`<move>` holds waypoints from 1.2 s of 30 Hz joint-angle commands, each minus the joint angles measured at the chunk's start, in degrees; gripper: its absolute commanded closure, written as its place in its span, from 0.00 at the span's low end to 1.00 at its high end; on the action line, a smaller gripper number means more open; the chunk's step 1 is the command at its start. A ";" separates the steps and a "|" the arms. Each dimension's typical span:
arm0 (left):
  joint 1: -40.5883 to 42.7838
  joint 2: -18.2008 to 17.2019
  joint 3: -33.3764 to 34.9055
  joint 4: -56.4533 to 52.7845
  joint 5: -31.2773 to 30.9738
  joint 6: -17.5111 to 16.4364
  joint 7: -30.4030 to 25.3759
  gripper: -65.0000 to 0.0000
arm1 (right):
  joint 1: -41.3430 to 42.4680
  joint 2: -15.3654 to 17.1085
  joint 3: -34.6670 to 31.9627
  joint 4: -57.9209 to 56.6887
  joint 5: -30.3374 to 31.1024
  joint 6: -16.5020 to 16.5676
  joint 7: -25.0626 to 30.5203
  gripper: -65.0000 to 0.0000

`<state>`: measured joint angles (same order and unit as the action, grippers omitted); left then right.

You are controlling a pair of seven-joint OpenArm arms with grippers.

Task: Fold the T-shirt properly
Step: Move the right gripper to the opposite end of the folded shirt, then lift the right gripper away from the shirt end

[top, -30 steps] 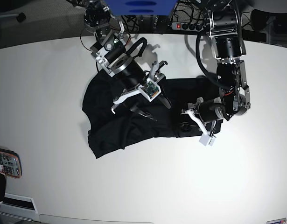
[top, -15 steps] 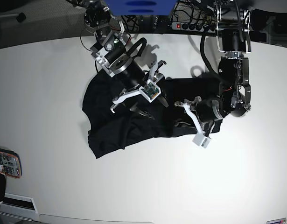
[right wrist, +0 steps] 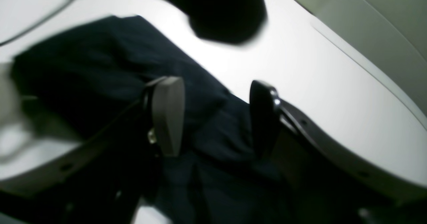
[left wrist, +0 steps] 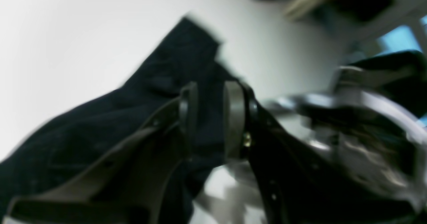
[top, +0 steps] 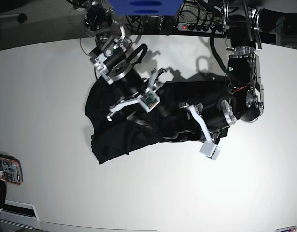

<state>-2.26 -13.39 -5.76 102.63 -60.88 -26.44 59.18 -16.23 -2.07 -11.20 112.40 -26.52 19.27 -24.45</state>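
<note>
The black T-shirt [top: 109, 140] lies crumpled on the white table [top: 51, 87], its cloth bunched in the middle. My right gripper [top: 150, 113] hovers over the shirt's middle. In the right wrist view it [right wrist: 213, 114] is open, both fingers wide apart above dark folds of the T-shirt [right wrist: 100, 67]. My left gripper [top: 175, 135] is held high over the shirt's right half. In the blurred left wrist view it [left wrist: 210, 90] shows a narrow gap between its fingers, with the T-shirt [left wrist: 83, 127] behind them and nothing pinched.
A colourful phone-like object [top: 6, 169] lies at the table's left edge. A power strip [top: 194, 27] and cables sit behind the table's far edge, beside a blue object [top: 146, 7]. A white strip [top: 18, 210] lies at the near left corner.
My left gripper has swung left across the shirt's right half and its jaws have parted. The right arm has shifted slightly down and to the left, still open.
</note>
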 commanded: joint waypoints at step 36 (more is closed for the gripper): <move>16.90 -8.90 -24.97 17.94 0.27 -0.16 -1.29 0.57 | 23.57 1.76 27.25 -6.77 2.13 8.47 -39.16 0.54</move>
<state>14.81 -21.65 -30.33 119.68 -59.61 -26.50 59.18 6.22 -0.58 15.88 104.71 -24.45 28.08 -64.55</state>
